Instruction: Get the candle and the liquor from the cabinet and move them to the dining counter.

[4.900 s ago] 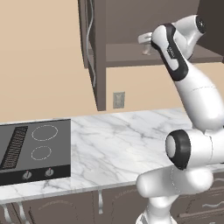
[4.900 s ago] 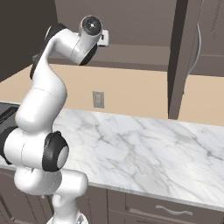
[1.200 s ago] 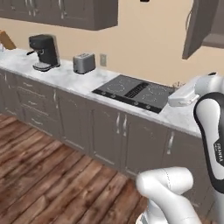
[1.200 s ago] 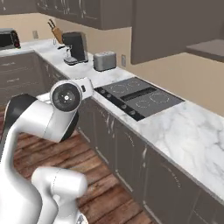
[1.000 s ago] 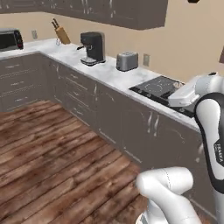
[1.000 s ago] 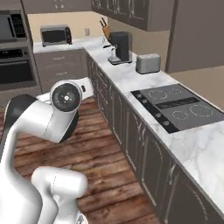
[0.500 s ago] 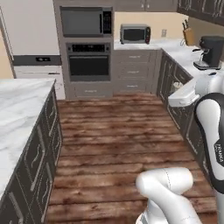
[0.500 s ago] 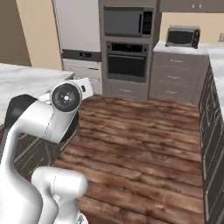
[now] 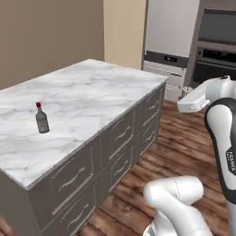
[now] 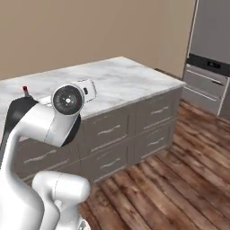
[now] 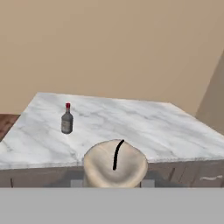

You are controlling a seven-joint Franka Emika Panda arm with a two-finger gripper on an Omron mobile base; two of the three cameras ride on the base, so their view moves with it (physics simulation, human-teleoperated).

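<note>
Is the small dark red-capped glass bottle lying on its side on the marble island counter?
No, the small dark red-capped glass bottle stands upright on the white marble island counter.

candle (image 11: 115,165): beige, black wick on top; I see it right in front of the camera at bottom centre, between the finger tips
gripper (image 11: 113,183): tips barely poke out either side of the candle base; I read it as clamped on the candle
liquor (image 11: 66,119): upright, red cap, standing on the counter left of the candle, well apart from it
counter (image 11: 144,127): white marble top, dark drawer fronts below its near edge
wall (image 11: 113,43): plain tan behind the counter
</note>
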